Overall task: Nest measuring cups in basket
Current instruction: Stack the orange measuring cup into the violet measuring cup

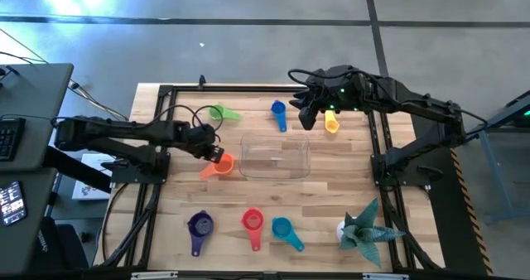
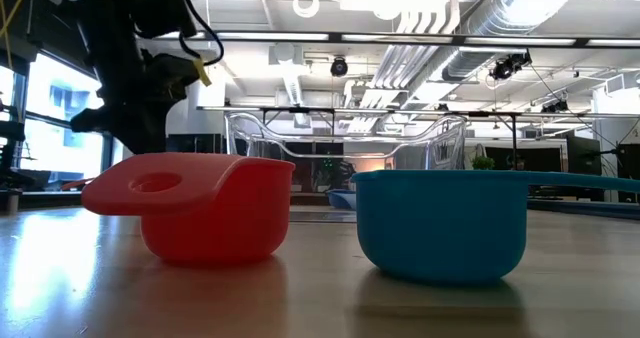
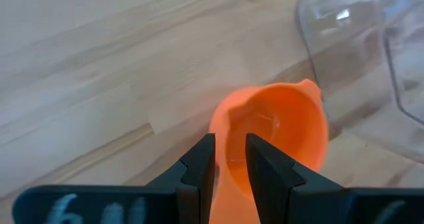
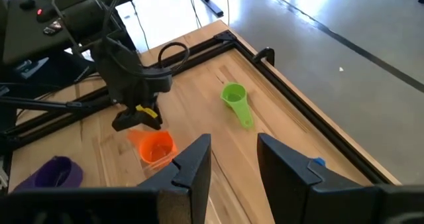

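Left of centre in the high view: my left gripper (image 1: 217,156), jaws narrow but still part open above the handle of the small orange plastic measuring cup (image 1: 220,166). My wrist view shows the two fingers (image 3: 199,164) apart above the flat handle, the bowl resting on the table beyond them just beside the basket wall. I judge the cup very light, stiff and smooth, so it could swivel in the pinch; the handle near the bowl is the best hold.

Upper left of centre: small green plastic measuring cup (image 1: 219,112), loose on the wooden table (image 1: 331,197).

Centre: clear shallow rectangular plastic basket (image 1: 275,156), no cup visible in it. Light and likely to slide if nudged.

Upper centre: small blue plastic measuring cup (image 1: 278,110), handle toward the basket.

Lower centre, in a row: purple measuring cup (image 1: 199,225), red measuring cup (image 1: 252,221), teal measuring cup (image 1: 282,228). All want a handle grip.

Upper right of centre: my right gripper (image 1: 310,113), fingers partly apart and holding nothing that I can see, hovering by the small yellow plastic measuring cup (image 1: 331,123).

Lower right: spiky teal-grey succulent plant in a small white pot, to be left alone.
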